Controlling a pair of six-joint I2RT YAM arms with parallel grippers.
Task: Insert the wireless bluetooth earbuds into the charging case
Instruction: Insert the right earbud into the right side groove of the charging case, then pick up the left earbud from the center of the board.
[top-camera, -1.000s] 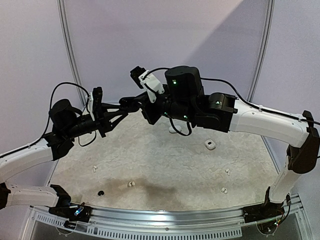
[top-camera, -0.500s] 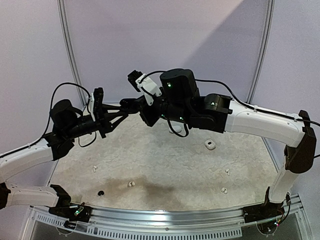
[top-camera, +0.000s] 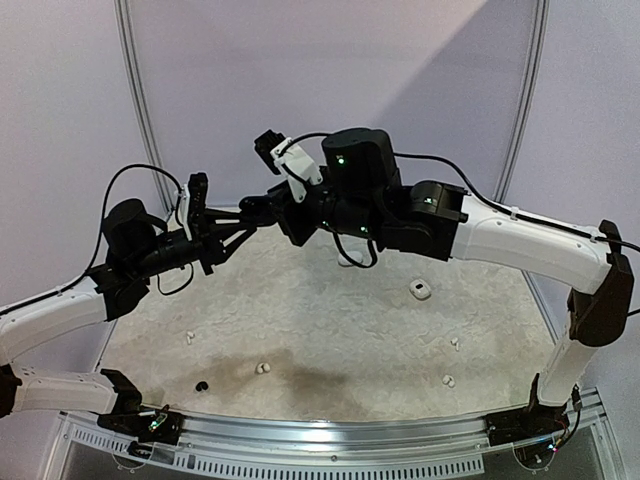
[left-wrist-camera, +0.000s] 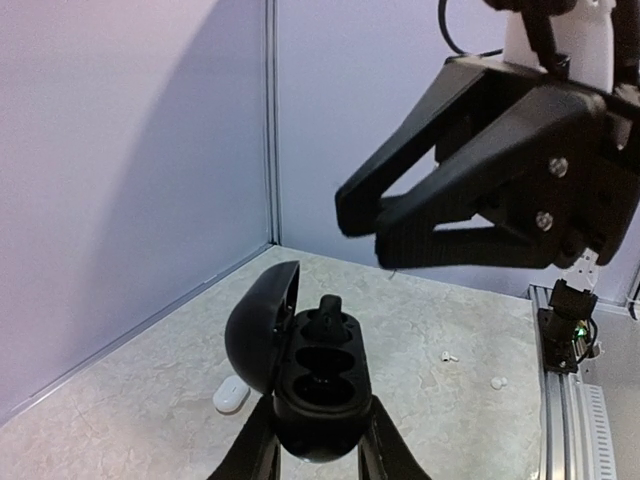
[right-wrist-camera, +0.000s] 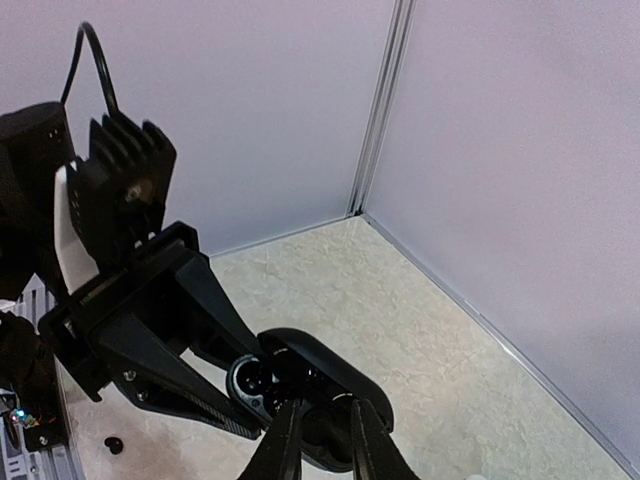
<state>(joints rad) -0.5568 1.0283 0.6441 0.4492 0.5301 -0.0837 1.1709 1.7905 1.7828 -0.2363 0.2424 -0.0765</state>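
The left fingers (left-wrist-camera: 318, 440) are clamped on the open charging case (left-wrist-camera: 318, 365) in mid-air. One black earbud (left-wrist-camera: 328, 308) stands proud in its far well, and the right fingers (right-wrist-camera: 322, 425), barely parted with nothing visible between them, hover just above. A nudge or a tilt of the case could spill that unseated bud onto the desk (top-camera: 340, 320).

On pale mottled stone-look tabletop (top-camera: 330, 320): four tiny white pebble-like earbuds (top-camera: 262, 368) scattered twd front, one tiny black earbud (top-camera: 201, 386) front-left, small white rounded case (top-camera: 420, 290) right.
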